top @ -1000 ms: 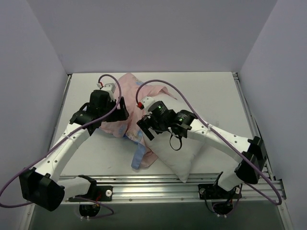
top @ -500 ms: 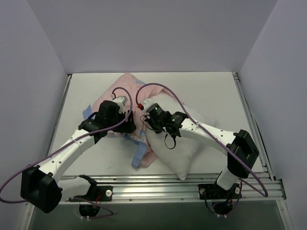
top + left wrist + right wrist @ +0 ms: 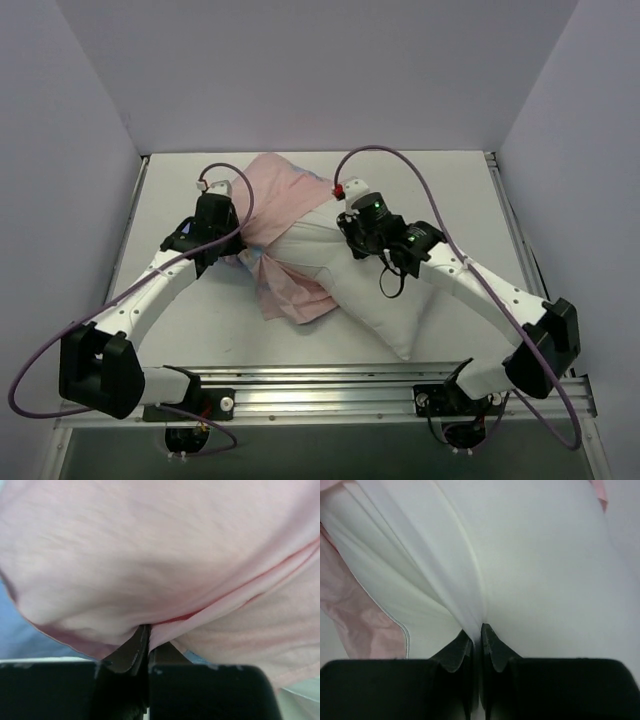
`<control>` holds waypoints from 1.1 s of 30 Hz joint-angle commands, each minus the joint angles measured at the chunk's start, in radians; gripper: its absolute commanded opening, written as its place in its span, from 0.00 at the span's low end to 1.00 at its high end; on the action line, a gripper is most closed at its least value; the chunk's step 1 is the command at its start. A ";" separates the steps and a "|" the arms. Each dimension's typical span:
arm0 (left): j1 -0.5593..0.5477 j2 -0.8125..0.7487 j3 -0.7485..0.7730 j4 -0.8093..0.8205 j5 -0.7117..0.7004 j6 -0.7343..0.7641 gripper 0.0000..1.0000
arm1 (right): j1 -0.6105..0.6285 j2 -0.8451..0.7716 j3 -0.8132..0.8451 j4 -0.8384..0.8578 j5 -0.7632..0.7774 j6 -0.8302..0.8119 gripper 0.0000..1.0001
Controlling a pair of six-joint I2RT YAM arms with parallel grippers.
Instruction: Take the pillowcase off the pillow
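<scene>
The pillowcase sat mid-table, still bunched over the 11 o'clock end of the pillow. Both grippers had just snapped closed: the left gripper was pinching pink fabric at 9 o'clock, and the right gripper was pinching the white pillow. Looked ready to pull apart. The table had bare room toward 3 o'clock, but the pillow's corner was close to the 6 o'clock rail.
</scene>
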 commanded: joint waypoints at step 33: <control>0.075 -0.005 0.268 0.175 0.225 0.382 0.90 | -0.371 0.169 0.207 0.121 -0.741 0.140 0.97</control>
